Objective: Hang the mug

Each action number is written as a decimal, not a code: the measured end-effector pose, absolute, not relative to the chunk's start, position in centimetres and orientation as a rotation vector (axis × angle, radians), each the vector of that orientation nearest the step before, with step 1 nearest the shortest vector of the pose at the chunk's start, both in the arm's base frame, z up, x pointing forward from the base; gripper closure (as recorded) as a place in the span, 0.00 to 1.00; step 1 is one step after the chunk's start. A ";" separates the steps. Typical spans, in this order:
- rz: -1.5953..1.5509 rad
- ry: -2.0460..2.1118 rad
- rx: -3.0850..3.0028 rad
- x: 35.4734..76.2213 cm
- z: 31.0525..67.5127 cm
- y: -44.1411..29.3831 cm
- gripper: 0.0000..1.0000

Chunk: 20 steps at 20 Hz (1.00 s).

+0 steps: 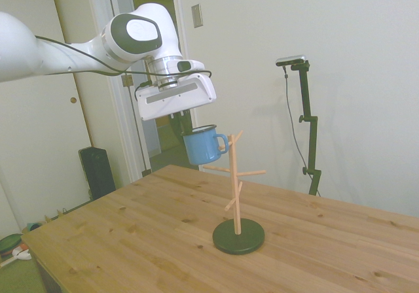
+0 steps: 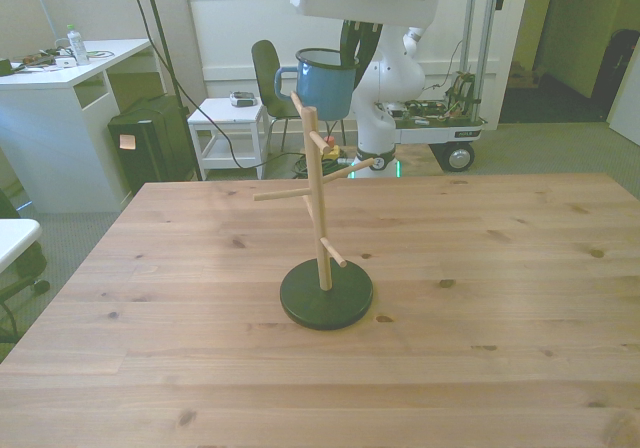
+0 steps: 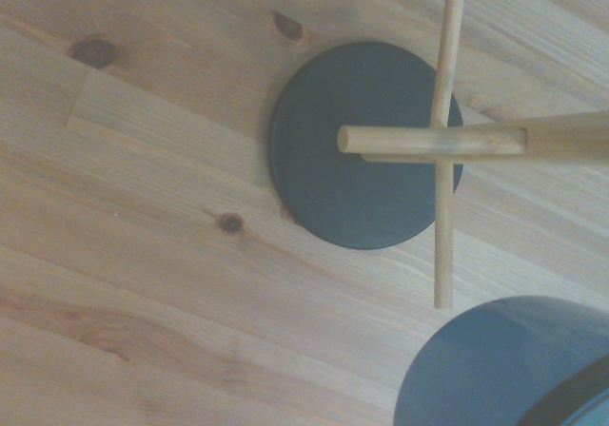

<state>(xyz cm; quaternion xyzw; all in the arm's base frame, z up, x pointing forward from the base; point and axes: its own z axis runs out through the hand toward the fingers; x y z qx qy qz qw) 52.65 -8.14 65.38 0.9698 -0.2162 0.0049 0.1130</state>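
fingertips hidden behind the mug's rim in side and front views; gripper [image 1: 190, 128] clamped on the mug [image 1: 203, 145], held in air beside the top of the wooden peg stand [image 1: 237, 195]. mug upright, blue enamel, dark rim, loop handle toward the stand's upper peg. wrist view shows only its blurred outer side and part of its rim.

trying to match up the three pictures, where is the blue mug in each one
Side view: the mug hangs under the claw, upper middle, beside the top of the wooden peg stand.
Front view: top middle, behind the stand's top peg.
Wrist view: a dark rounded shape in one corner, out of focus.
Shared landmark: the stand's dark round base.
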 end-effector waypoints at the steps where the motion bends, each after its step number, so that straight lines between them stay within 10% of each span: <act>1: 0.011 -0.633 2.845 52.9 65.4 -8.1 1.00; 12: 0.012 -0.628 2.844 56.1 65.7 -6.8 1.00; 13: 0.015 -0.636 2.842 56.2 65.7 -6.6 0.00; 20: 0.032 -0.667 2.837 56.3 66.0 -6.6 0.00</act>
